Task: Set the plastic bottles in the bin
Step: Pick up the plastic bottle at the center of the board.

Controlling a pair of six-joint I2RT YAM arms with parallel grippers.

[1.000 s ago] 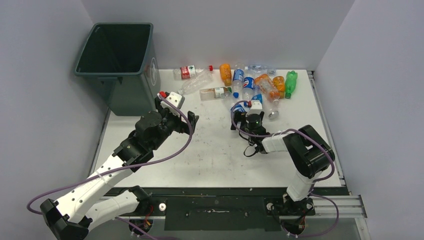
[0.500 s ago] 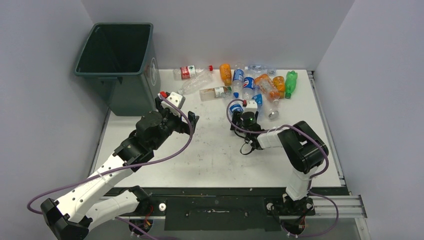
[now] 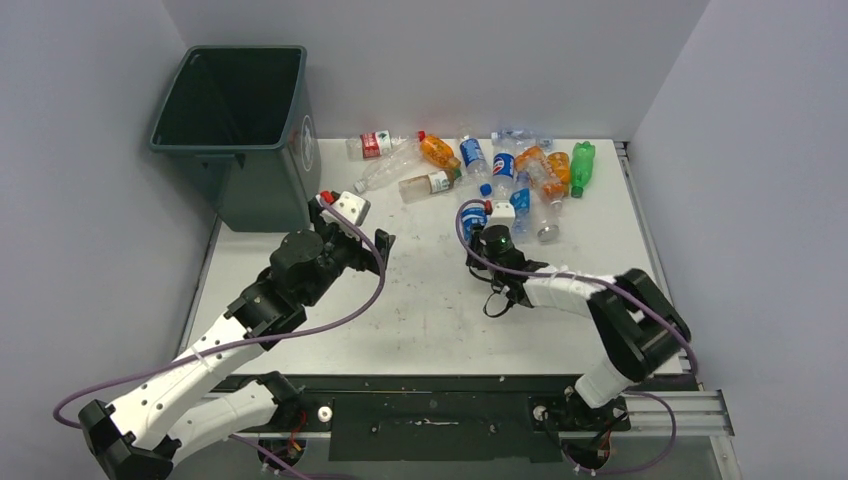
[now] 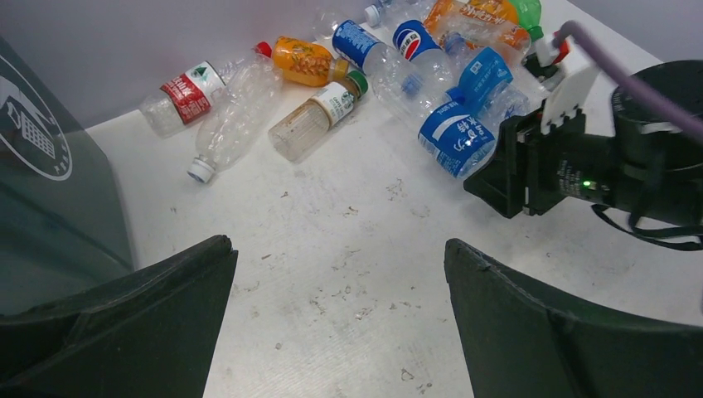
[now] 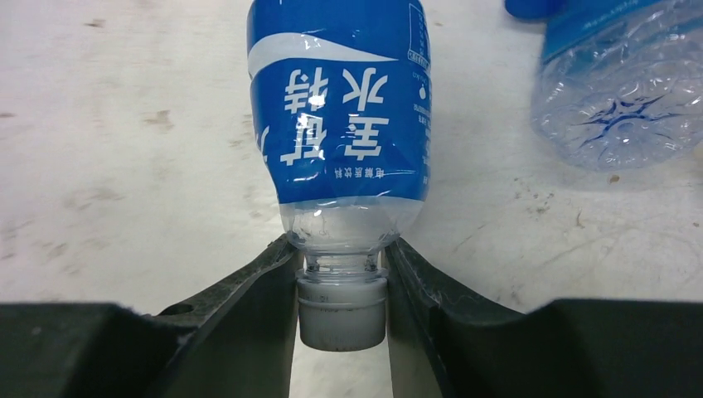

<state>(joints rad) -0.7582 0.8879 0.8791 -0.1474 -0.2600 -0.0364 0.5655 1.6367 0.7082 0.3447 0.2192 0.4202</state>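
The plastic bottles (image 3: 505,165) lie in a loose heap at the table's far side, clear, orange and green. One of them, a blue-labelled bottle (image 5: 348,124) with a white cap, lies on the table at the heap's near edge (image 3: 474,217). My right gripper (image 5: 341,245) is shut on its neck and cap, with a finger pressing each side. The bin (image 3: 228,150), dark green-grey, stands at the far left. Just right of the bin's base, my left gripper (image 3: 368,250) hangs open over bare table (image 4: 338,242) with nothing between its fingers.
A red-labelled clear bottle (image 3: 375,144), an orange one (image 3: 436,150) and a green-capped one (image 3: 430,184) lie between the bin and the heap. A green bottle (image 3: 582,160) lies near the table's right edge. Grey walls close in the back and sides.
My right gripper has stayed near the heap and closed on the blue-labelled bottle's neck. Several bottles in the heap shifted slightly. The left arm barely moved.
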